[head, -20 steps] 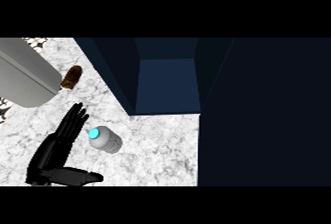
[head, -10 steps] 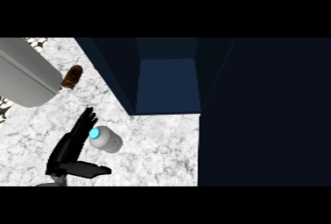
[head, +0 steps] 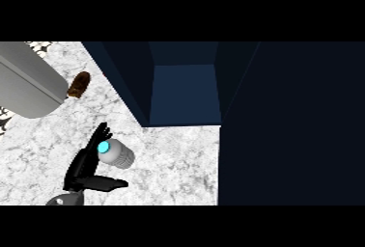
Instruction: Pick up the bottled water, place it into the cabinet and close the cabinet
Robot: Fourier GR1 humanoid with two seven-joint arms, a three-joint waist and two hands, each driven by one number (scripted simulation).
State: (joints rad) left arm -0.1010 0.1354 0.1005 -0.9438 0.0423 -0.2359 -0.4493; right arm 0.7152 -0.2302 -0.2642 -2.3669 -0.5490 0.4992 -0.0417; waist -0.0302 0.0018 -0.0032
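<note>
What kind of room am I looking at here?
Probably a kitchen: there's a white marbled counter, an open dark blue cabinet at its back, and a water bottle beside the robot hand.

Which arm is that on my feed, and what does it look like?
The left hand: matte black, with slim fingers and a shorter thumb. Below it, the rounded end of a grey forearm enters at the lower edge. No cables, markings or sleeve show. The right hand is out of view.
</note>
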